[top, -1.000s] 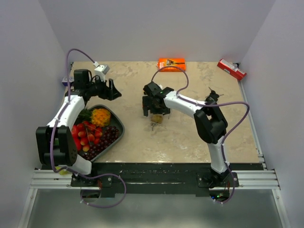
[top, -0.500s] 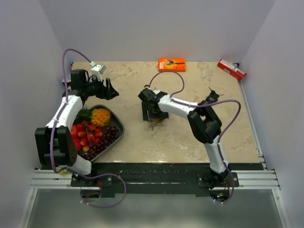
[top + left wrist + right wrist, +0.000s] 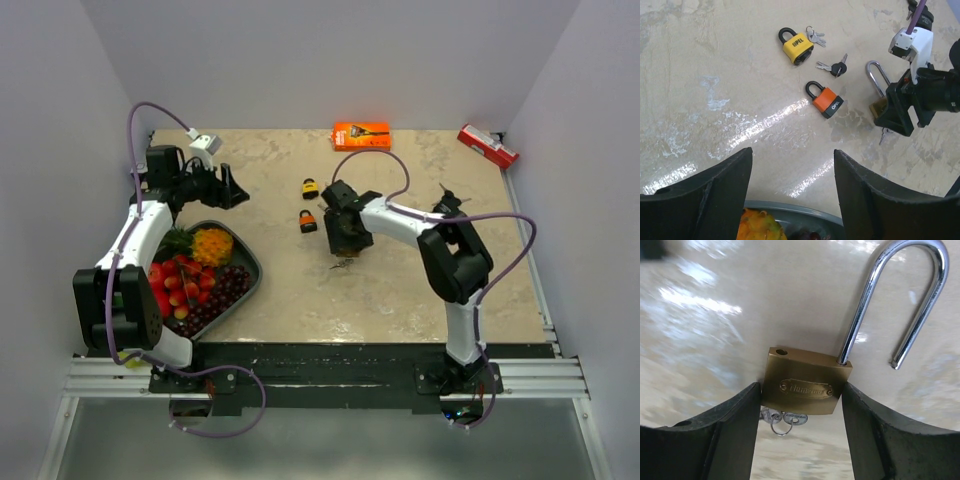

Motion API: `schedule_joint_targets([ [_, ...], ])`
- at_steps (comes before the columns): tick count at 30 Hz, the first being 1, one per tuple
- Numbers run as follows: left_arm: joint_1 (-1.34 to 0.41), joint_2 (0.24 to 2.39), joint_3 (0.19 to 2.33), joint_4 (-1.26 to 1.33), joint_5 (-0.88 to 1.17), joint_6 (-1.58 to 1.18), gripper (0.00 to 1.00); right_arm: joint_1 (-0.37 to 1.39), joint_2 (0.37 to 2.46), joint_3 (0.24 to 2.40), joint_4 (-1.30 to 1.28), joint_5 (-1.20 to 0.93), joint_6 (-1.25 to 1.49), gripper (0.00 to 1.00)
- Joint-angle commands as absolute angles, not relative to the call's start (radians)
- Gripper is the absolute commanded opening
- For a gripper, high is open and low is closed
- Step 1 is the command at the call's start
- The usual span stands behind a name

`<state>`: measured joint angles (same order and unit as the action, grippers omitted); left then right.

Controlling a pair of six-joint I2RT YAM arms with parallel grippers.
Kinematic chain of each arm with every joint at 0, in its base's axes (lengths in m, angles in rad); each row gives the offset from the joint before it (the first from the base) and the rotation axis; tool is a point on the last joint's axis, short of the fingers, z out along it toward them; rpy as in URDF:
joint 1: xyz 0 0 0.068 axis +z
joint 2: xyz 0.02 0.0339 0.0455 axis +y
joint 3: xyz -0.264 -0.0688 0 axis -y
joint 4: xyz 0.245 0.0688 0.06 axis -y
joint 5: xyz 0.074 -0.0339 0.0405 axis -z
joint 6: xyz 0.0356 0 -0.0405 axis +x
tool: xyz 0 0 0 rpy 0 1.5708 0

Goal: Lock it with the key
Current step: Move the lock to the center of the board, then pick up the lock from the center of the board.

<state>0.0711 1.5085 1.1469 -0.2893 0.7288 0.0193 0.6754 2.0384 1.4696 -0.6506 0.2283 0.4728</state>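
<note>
A brass padlock (image 3: 805, 390) lies flat on the table, its steel shackle (image 3: 900, 300) swung open. A ring of keys (image 3: 785, 418) hangs from its lower end. My right gripper (image 3: 801, 386) is shut on the padlock body, one finger against each side. In the top view the right gripper (image 3: 345, 238) covers the padlock and only the keys (image 3: 343, 262) show. The left wrist view shows the brass padlock (image 3: 879, 105) beside that gripper. My left gripper (image 3: 792, 152) is open and holds nothing, above the tray's far edge, at the left (image 3: 238, 188).
A yellow padlock (image 3: 797, 47) and an orange padlock (image 3: 826, 102) lie left of the right gripper, with loose keys (image 3: 815, 36) and a black-headed key (image 3: 837, 66) beside them. A fruit tray (image 3: 250, 270) sits front left. An orange packet (image 3: 361, 134) and a red object (image 3: 487, 146) lie at the back.
My right gripper has shifted right with the brass padlock, uncovering the yellow and orange padlocks, and its jaws have narrowed onto the padlock body. The left arm has barely moved.
</note>
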Motion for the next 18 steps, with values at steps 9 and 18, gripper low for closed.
schedule_joint_targets([
  [9, 0.04, 1.528, 1.151, -0.207, 0.798, 0.04, 0.64, 0.528, 1.792, 1.204, -0.534, -0.063, -0.313, 0.6],
  [18, 0.018, 1.551, 1.187, -0.181, 0.785, 0.034, 0.64, 0.525, 1.799, 1.224, -0.537, -0.051, -0.334, 0.99],
])
